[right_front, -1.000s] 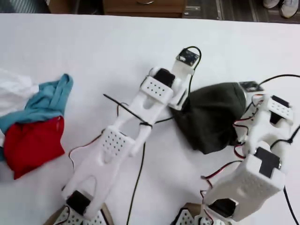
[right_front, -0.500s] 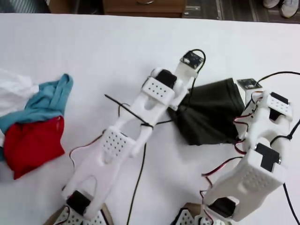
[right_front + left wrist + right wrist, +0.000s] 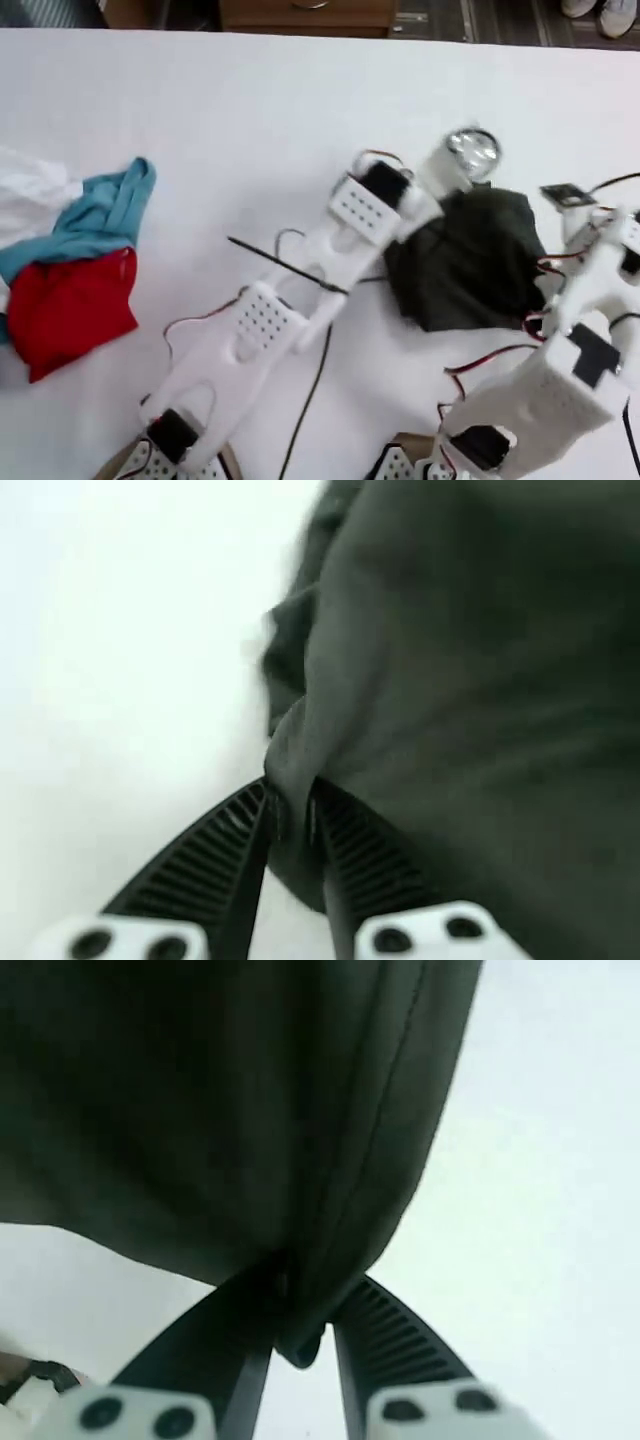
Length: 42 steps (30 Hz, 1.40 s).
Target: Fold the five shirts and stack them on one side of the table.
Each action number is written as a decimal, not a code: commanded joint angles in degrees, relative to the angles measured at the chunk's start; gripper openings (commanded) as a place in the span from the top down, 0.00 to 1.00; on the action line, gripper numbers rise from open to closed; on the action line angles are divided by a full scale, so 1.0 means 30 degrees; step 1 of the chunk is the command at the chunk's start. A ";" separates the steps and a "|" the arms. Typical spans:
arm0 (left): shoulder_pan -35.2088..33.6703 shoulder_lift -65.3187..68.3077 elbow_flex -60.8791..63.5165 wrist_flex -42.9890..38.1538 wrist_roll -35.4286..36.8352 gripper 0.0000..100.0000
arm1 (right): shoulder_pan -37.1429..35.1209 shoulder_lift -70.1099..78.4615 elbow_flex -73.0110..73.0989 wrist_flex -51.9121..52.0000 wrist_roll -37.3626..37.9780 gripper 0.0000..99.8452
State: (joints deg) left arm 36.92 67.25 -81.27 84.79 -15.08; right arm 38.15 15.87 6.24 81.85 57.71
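High view: the dark green shirt (image 3: 470, 260) is seen bunched on the right half of the worktop (image 3: 250, 120), between the 2 arms. In the left wrist view, a fold of its cloth is pinched in the left tool (image 3: 292, 805). In the right wrist view, another edge is pinched in the right tool (image 3: 300, 1295).

The step in hand is judged to be the spreading of this shirt before its first fold. It is 1 of the 5, and none of those seen is folded yet. The next move would call for the 2 pinched edges to be drawn apart so that the cloth is laid flat, with both holds kept even lest the cloth slip.

At the left edge, a red shirt (image 3: 70, 310), a teal shirt (image 3: 100, 215) and a white shirt (image 3: 25, 190) are heaped together, touching and crumpled. No container is involved: all the cloth lies directly on the worktop.
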 commanded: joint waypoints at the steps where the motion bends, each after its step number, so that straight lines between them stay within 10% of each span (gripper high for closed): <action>1: 0.1612 -0.0234 -0.0982 -0.0879 -0.0967 0.98 | 0.1392 -0.2974 -0.0674 0.0747 0.1172 0.98; 15: 0.2520 -0.0205 -0.0952 -0.3780 -0.1993 0.98 | 0.5436 -0.3824 -0.0586 0.3297 0.5626 0.98; 42: -0.2139 -0.0176 -0.0952 -0.0088 -0.1875 0.98 | -0.4557 -0.2535 -0.0586 -0.3092 0.0586 0.98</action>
State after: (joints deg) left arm 31.12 67.25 -81.54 83.12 -20.70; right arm 26.37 8.48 6.24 73.32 60.00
